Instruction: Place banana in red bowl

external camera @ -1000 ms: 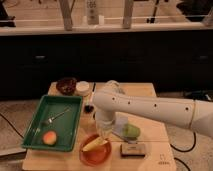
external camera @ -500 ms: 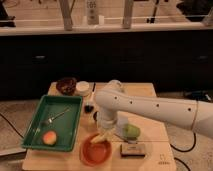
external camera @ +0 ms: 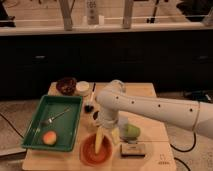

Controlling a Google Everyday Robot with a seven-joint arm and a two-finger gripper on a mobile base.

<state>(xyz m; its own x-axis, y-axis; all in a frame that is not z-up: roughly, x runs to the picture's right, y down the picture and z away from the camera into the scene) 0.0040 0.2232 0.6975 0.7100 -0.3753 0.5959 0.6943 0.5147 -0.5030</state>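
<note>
- A white robot arm point(external camera: 150, 107) reaches in from the right over a light wooden table point(external camera: 150, 90), bending at the elbow and pointing down toward the near edge.
- The gripper point(external camera: 102, 126) hangs just above the red bowl point(external camera: 87, 156), right at the upper end of the banana point(external camera: 99, 140).
- Whether the gripper is clasping the banana or has let it go cannot be told from this view.
- The banana, pale yellow, stands steeply tilted, its lower end inside the red bowl and its upper end up at the gripper.
- The red bowl sits at the front of the table, between a green tray point(external camera: 65, 132) on its left and a dark rectangular item point(external camera: 132, 149) on its right.
- A round green fruit point(external camera: 131, 131) lies just behind that dark item, close beside the arm's wrist.
- The green tray holds a round peach-orange fruit point(external camera: 49, 138) near the middle of its front edge and a fork point(external camera: 55, 118) lying aslant toward the middle.
- A small dark brown bowl point(external camera: 66, 85) stands at the far left of the table, behind the tray, with a small white container point(external camera: 82, 88) just to its right.
- Dark cabinet fronts run along the back, behind the table.
</note>
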